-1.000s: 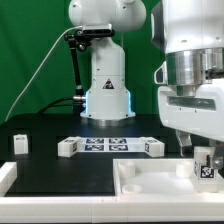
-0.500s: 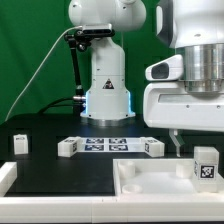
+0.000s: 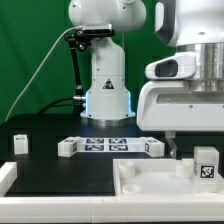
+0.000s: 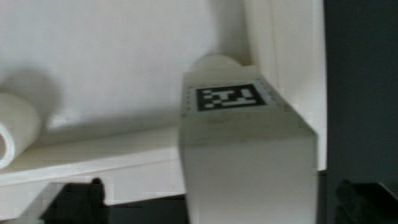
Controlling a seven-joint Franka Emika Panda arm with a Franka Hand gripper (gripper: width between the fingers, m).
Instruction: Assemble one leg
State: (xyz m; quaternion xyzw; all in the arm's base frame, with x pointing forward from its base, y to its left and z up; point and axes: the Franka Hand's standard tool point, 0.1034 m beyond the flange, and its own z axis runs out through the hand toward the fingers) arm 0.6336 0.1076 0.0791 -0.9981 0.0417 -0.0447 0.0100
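green backdrop, dark desk [image 3: 60, 170]: the leg [image 3: 206, 163] stands upright directly beneath the end effector [image 4: 199, 190], whose fingers hang released either side.

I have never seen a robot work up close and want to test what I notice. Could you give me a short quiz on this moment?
1. True or false: the hand is clamped shut on the leg.
2. What does the leg stand on? A) the marker board B) the white tray-like piece C) the bare black table
3. Fill in: the leg's face carries a black-and-white square ____.

Key: 1 false, the fingers stand wide apart, one on each side of the leg. 2 B. 3 tag.
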